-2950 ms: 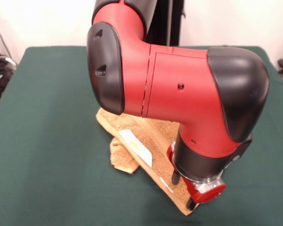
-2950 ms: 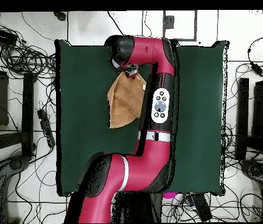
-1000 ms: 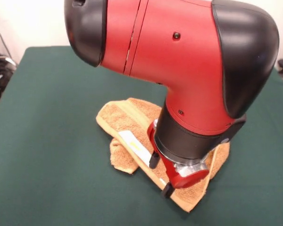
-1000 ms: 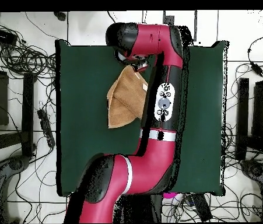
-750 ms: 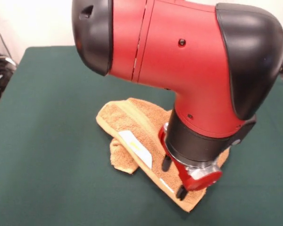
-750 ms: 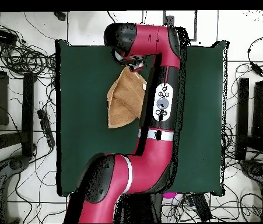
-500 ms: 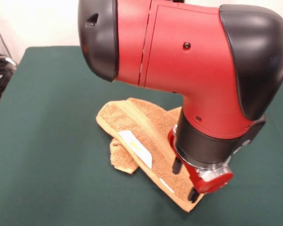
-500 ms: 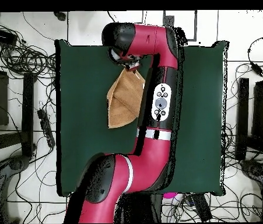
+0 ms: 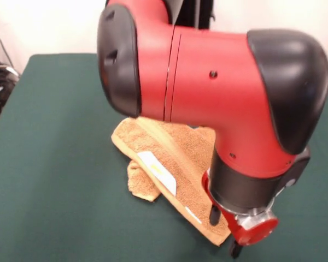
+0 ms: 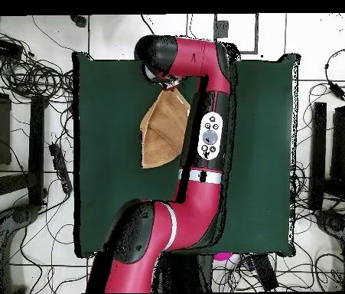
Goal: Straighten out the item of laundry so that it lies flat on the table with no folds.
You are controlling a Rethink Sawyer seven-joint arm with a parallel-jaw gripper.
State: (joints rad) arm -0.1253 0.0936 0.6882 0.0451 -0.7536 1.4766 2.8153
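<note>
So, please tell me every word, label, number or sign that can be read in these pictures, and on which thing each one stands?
No text here can be read.
White sewn-in label on the folded orange-tan terry-cloth towel: faint yellowish marks, too blurred to read.
Smaller white tag near the towel's front edge: too small to read.
White oval button panel on the red and black robot arm: only dark round buttons, no legible signs.
</note>
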